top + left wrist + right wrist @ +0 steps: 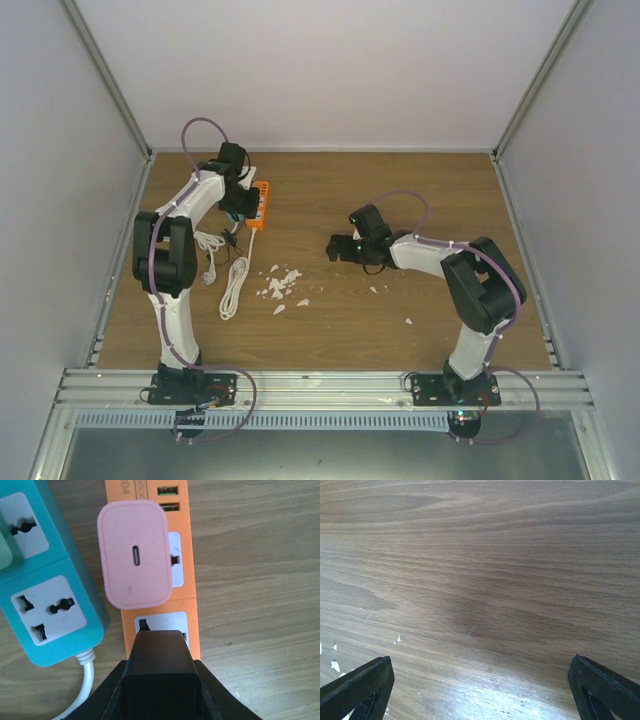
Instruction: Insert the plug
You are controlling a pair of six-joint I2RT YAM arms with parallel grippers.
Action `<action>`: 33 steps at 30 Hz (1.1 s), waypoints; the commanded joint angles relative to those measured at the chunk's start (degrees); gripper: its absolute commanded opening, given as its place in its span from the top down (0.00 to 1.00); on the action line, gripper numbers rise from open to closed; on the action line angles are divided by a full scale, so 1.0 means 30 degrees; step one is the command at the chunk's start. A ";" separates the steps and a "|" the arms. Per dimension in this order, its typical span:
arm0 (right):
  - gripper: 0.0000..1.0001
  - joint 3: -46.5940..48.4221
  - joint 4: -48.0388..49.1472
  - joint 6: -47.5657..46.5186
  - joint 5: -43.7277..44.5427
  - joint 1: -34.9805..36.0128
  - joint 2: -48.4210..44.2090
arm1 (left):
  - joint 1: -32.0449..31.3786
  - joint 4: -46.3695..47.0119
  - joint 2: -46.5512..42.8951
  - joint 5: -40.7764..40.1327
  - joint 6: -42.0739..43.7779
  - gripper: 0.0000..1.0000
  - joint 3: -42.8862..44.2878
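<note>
Upper centre of the left wrist view, the orange power strip (185, 603) carries the pink plug (134, 555), light, rigid, smooth, best pinched on its flat sides; left gripper (160, 645) nearly closed, holding a black block-shaped plug, right gripper (480, 660) wide open, empty.

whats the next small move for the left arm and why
Probably ease the left gripper straight down: its black block-shaped plug sits over the near white socket of the orange plastic power strip; whether the pins have entered is hidden.

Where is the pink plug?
In the left wrist view, the pink plug sits on the orange power strip, beside the teal strip, in the upper centre.
</note>
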 commanded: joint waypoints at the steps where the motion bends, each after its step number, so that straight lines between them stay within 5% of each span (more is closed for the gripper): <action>1: 0.02 0.0243 -0.0450 -0.0213 -0.0144 0.0201 0.0592 | -0.0250 0.0674 0.0779 -0.0521 -0.0378 1.00 -0.0177; 33: 0.02 0.0597 -0.0647 -0.0362 -0.0088 0.0382 0.1061 | -0.0371 0.1945 0.1204 -0.1952 -0.0027 1.00 -0.2824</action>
